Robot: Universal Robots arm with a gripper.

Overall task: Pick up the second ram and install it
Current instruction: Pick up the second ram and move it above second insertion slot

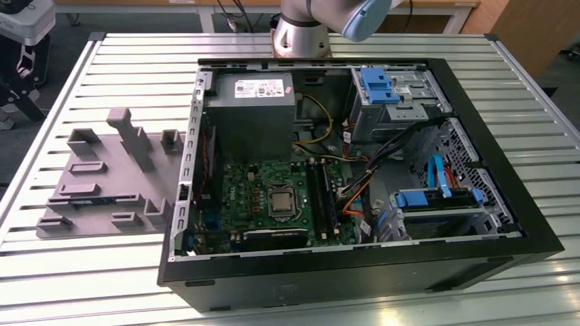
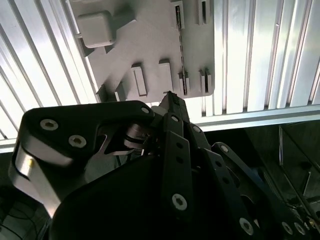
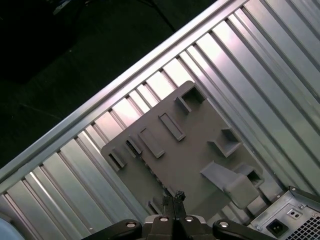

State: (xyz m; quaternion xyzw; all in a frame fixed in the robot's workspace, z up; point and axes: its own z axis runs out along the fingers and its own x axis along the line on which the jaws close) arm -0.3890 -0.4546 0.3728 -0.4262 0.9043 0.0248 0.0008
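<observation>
The second ram [image 1: 94,202] is a thin green-blue strip standing on edge in a slot of the grey fixture tray [image 1: 109,170], at the exterior view's left. In the second wrist view the ram [image 2: 180,50] shows as a dark narrow line along the tray [image 2: 150,40]. My gripper [image 3: 174,196] hangs well above the tray [image 3: 190,150], fingertips pressed together with nothing between them; its black fingers [image 2: 176,145] also show in the second wrist view. The open computer case [image 1: 363,272] holds the green motherboard [image 1: 240,193] with its black memory slots [image 1: 322,193].
The case lies on a slatted aluminium table [image 1: 127,75], with a grey power supply [image 1: 249,109] and blue drive brackets [image 1: 426,200] inside. Orange and black cables [image 1: 358,187] run beside the memory slots. The arm's base [image 1: 299,34] stands behind the case. The table edge [image 3: 100,107] is near the tray.
</observation>
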